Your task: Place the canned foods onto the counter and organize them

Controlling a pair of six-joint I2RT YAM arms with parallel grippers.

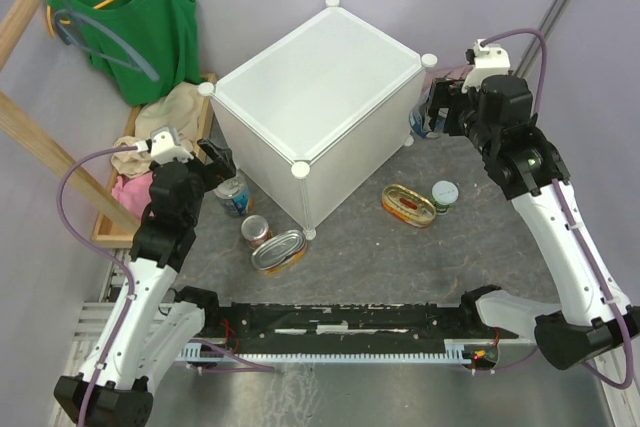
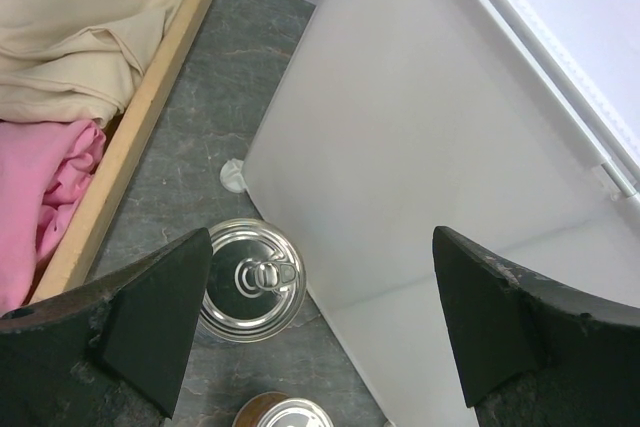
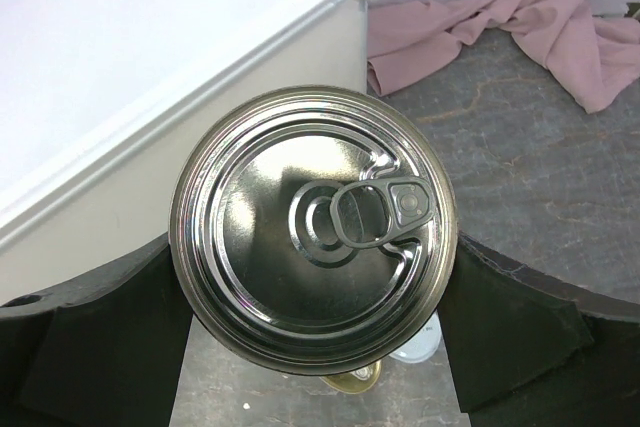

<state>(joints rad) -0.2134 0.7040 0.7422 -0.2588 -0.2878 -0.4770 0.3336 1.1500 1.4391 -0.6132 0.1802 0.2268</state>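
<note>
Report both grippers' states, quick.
Left gripper: open, holding nothing.
Right gripper: closed on a can.

Bright, even, diffuse light fills all three views, leaving only soft shadows on the surface (image 1: 360,247). The can (image 3: 312,230) shows mild glare on its lid (strongest toward 9 o'clock); the white counter (image 3: 120,47) at 10 o'clock looks washed out.

The counter (image 1: 318,87) crowds one side of the blue can (image 1: 232,194); open floor flanks the other.
</note>
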